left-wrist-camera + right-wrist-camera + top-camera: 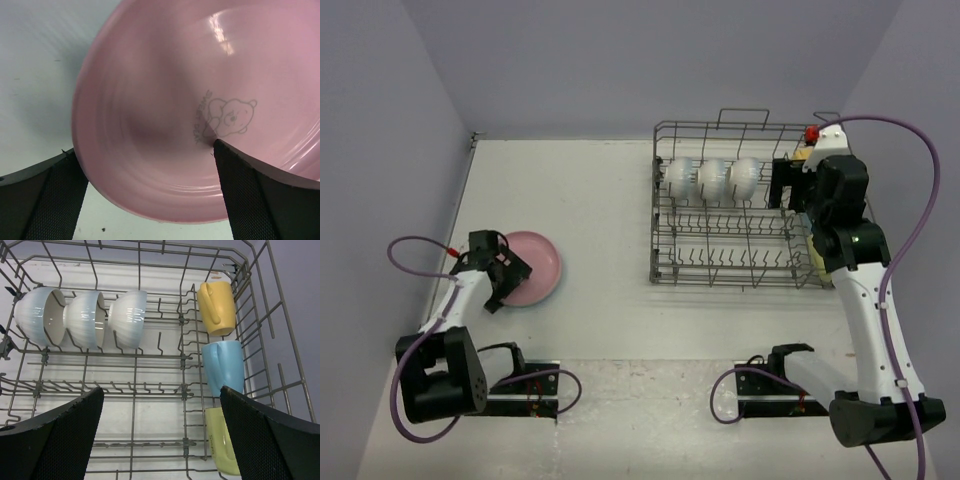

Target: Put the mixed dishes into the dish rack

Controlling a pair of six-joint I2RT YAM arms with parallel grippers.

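Observation:
The pink plate (532, 266) lies on the table at the left and fills the left wrist view (200, 75). My left gripper (503, 278) (143, 147) is open with the plate's near rim between its fingers, one finger over the plate's inside and one outside the rim. The dish rack (720, 272) (182, 360) holds three white bowls (713, 178) (85, 320) on edge in its back row. A yellow mug (217, 307), a light blue mug (223, 365) and a pale yellow-green mug (222, 445) line its right side. My right gripper (782, 186) (161, 390) hovers open and empty over the rack. The orange-yellow and blue plates are out of view.
The small red thing at the rack's back right corner is a cable plug on my right gripper. Walls close in the table at the back, left and right. The rack's front tine rows (720, 255) hold nothing.

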